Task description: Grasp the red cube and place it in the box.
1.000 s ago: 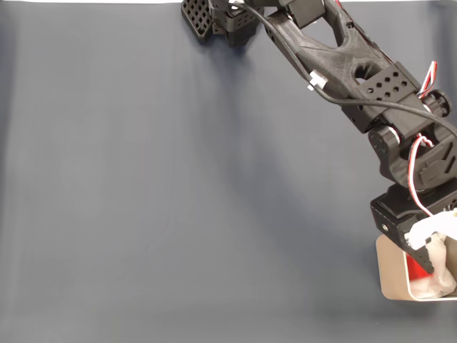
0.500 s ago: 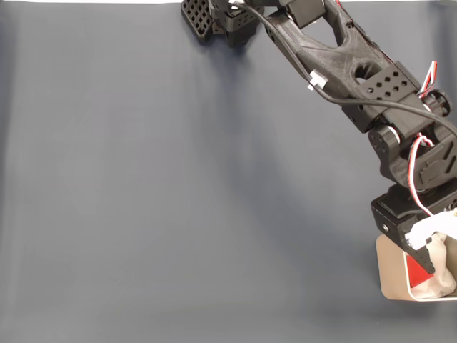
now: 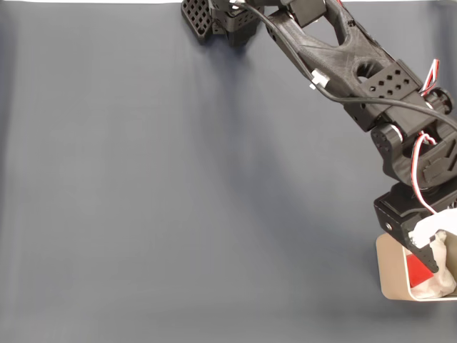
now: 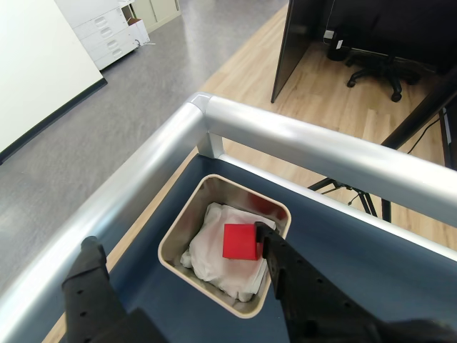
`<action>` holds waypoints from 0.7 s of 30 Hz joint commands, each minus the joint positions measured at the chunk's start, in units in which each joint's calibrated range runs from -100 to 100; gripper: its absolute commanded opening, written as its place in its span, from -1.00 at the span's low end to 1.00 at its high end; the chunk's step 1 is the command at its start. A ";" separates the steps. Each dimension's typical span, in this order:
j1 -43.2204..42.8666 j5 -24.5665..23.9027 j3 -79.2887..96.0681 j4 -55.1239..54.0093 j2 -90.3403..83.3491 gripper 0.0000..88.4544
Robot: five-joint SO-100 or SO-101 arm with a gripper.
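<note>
The red cube lies on white wadding inside the box, near the bench corner; the fingers stand spread above it, holding nothing, so the drop looks done.

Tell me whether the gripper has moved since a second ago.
Yes, slightly. In the fixed view the gripper has shifted a little right against the box.

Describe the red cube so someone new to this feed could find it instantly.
In the wrist view, find the silver rail corner; just below sits the box holding white wadding. The red cube lies on that wadding beside the gripper, the only bright red thing there.
</note>
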 commanded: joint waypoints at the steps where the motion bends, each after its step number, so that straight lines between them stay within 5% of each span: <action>1: -0.48 -0.05 -2.74 -1.07 -1.76 0.01; 3: -0.41 0.34 -2.29 -0.99 -2.19 -0.16; 8: 1.93 0.98 -0.19 -2.38 -5.31 -0.97; 21: 23.52 2.20 37.77 -17.30 -33.13 -1.00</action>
